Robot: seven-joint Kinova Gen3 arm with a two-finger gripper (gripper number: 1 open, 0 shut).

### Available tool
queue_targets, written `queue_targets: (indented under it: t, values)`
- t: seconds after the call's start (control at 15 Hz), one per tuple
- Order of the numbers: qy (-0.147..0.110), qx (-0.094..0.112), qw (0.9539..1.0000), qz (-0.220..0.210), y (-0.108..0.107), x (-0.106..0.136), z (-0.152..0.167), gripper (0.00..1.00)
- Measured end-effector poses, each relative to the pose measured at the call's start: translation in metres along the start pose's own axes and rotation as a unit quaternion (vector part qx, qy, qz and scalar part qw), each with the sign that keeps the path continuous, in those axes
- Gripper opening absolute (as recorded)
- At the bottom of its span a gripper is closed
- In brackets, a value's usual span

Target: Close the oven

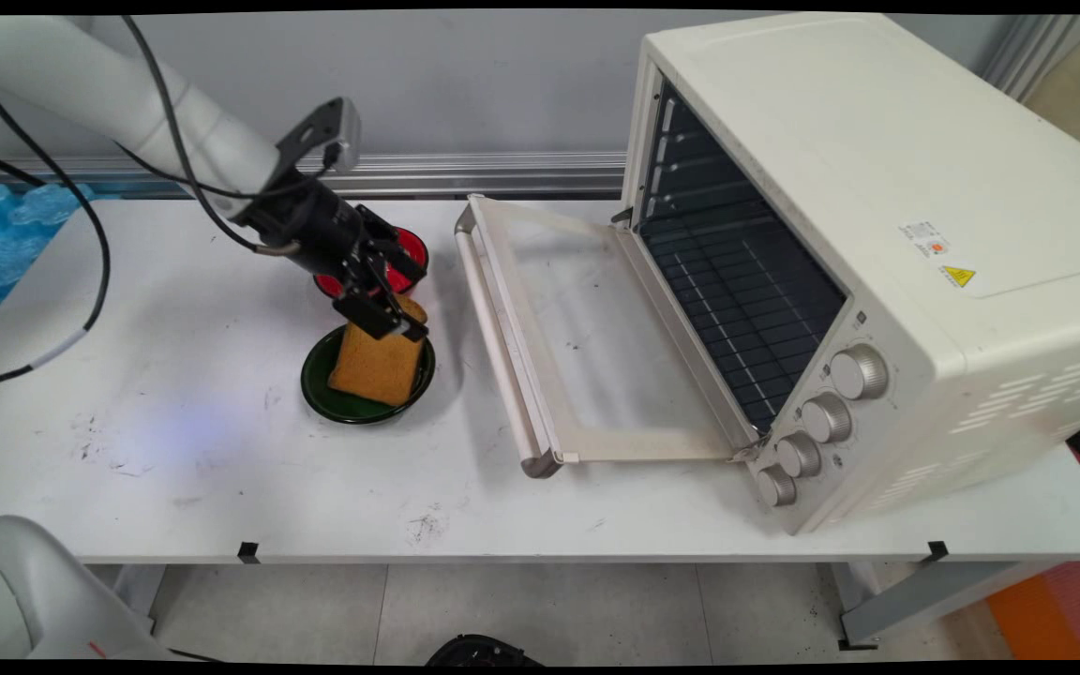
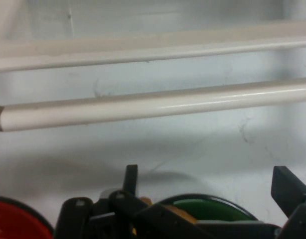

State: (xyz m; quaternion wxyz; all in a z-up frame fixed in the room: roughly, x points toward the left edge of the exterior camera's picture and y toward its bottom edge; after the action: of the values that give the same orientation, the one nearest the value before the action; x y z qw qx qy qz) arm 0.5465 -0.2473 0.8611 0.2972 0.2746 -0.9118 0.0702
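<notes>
The hand (image 1: 388, 309) is open just above the toast's (image 1: 376, 364) upper edge, the toast resting on the green plate (image 1: 318, 384); red plate (image 1: 412, 247) behind, oven door (image 1: 559, 347) lowered onto the tabletop (image 1: 174, 450) alongside.

Bread (image 1: 373, 364) stands on a plate (image 1: 322, 389), left of the open oven (image 1: 877, 234).
</notes>
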Motion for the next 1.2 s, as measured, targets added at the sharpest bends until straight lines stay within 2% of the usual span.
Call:
queue_targets:
  t: [0.93, 1.0, 1.2]
  values:
    - [0.007, 0.006, 0.9999, -0.012, -0.005, -0.004, 0.084, 1.00]
    - [0.008, 0.007, 0.9999, -0.013, -0.005, -0.003, 0.089, 0.00]
    - [0.010, 0.010, 0.9998, -0.015, -0.006, -0.003, 0.101, 0.00]
